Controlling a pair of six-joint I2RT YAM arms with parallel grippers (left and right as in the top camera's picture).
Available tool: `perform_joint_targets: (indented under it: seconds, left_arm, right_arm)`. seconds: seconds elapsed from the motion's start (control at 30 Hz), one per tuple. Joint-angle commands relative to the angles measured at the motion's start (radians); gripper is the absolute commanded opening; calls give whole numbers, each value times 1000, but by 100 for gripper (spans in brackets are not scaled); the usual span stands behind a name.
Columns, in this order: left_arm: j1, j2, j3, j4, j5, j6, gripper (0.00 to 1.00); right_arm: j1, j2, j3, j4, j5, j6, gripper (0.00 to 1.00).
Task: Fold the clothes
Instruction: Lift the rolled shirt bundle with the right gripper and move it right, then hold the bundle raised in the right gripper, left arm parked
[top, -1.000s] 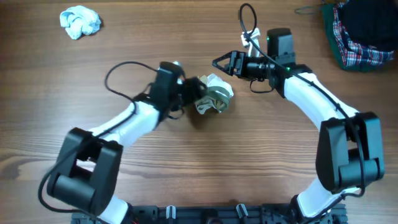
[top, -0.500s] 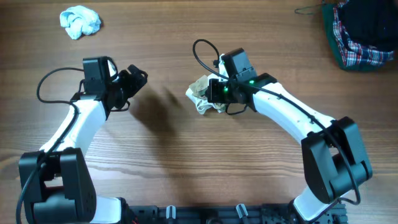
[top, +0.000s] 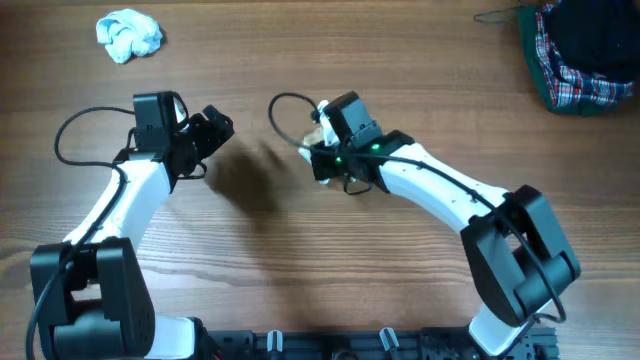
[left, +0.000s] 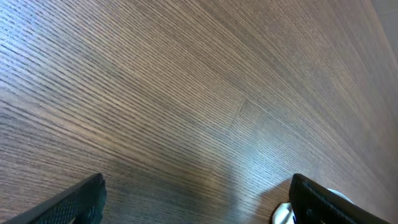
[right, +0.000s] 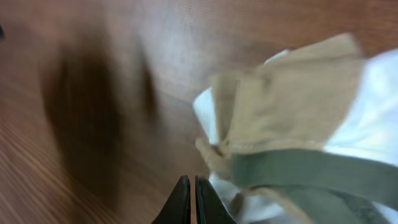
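Note:
A crumpled beige, white and grey-green cloth (top: 314, 133) lies mid-table, mostly covered by my right arm. In the right wrist view the cloth (right: 292, 124) fills the right side, blurred. My right gripper (top: 314, 155) (right: 191, 193) is shut with its tips at the cloth's left edge, and no fabric shows between them. My left gripper (top: 222, 125) (left: 196, 205) stands open well to the left of the cloth, over bare wood, holding nothing.
A light-blue crumpled cloth (top: 128, 33) lies at the far left. A pile of plaid garments (top: 575, 55) sits at the far right corner, with a wire hanger (top: 495, 15) beside it. Something small and white (left: 283, 214) shows by my left gripper's right finger.
My left arm drew back to the left from the cloth and opened. My right gripper swung left onto the cloth and shut. The cloth shifted slightly left.

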Motion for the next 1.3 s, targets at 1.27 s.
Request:
perform_joint_targets:
  seconds: [1.27]
  left_arm:
    - [3,9,-1,-39,-24,27,94]
  right_arm:
    - [-510,-10,61,-100,-149,120,39]
